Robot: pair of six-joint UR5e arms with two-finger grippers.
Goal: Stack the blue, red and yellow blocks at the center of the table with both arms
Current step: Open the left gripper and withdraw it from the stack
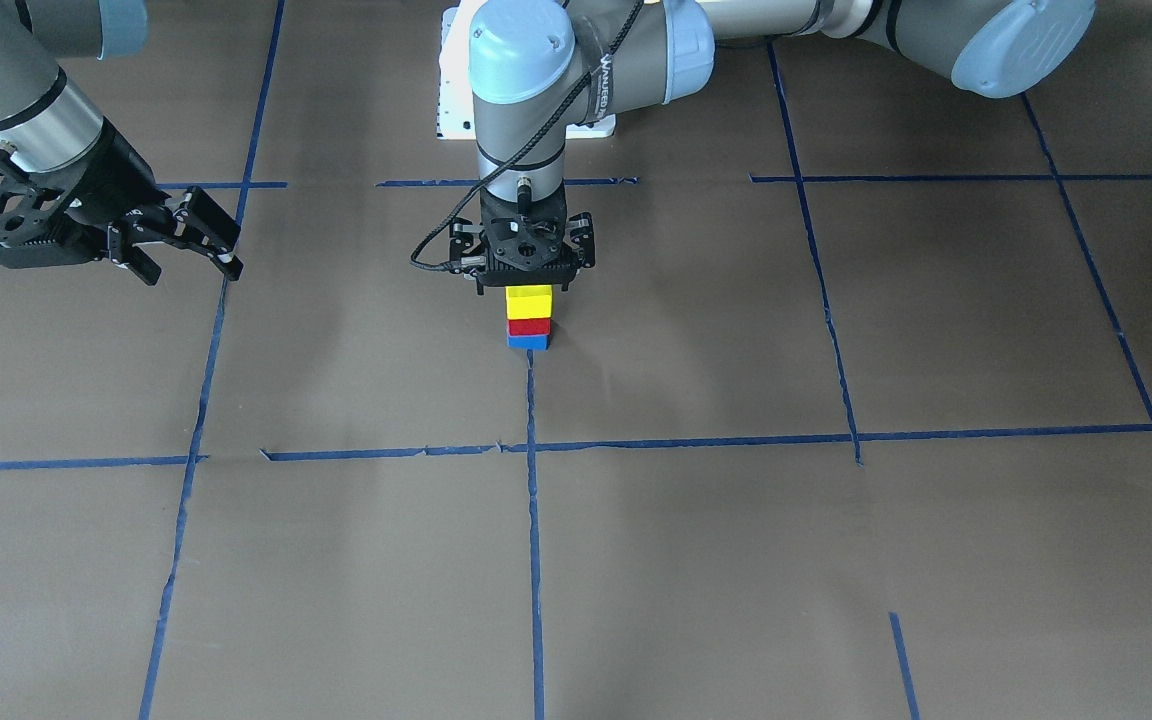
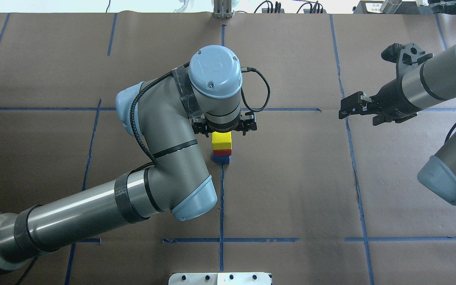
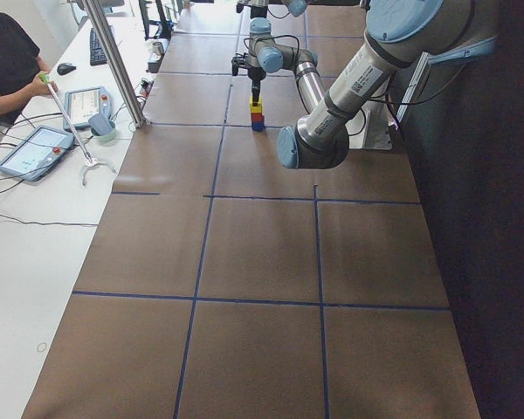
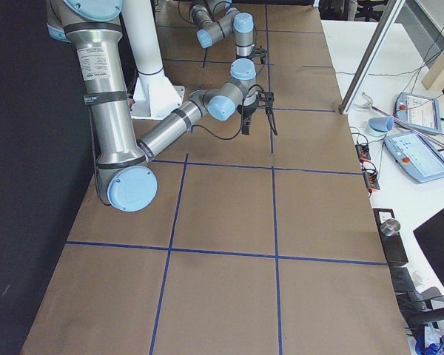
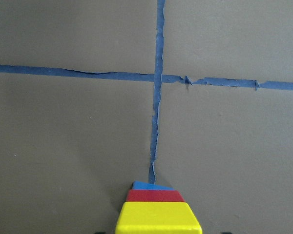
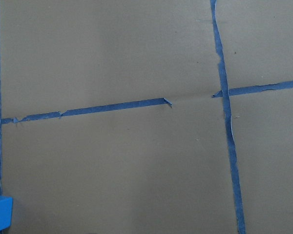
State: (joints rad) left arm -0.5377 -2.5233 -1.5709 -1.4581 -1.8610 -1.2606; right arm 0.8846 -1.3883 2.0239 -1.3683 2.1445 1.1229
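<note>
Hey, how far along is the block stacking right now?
Done: blue block at the bottom, red block on it, yellow block on top, at the center tape line. In hand: the left gripper sits right over the yellow block; it is open and doesn't grip it. The right gripper is open and empty, off to the side. Left: probably just lifting the left arm clear.

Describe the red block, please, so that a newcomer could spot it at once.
At the middle of the table, the left gripper hangs over a three-block stack. The red block is its middle layer, between the yellow block above and the blue block below.
</note>
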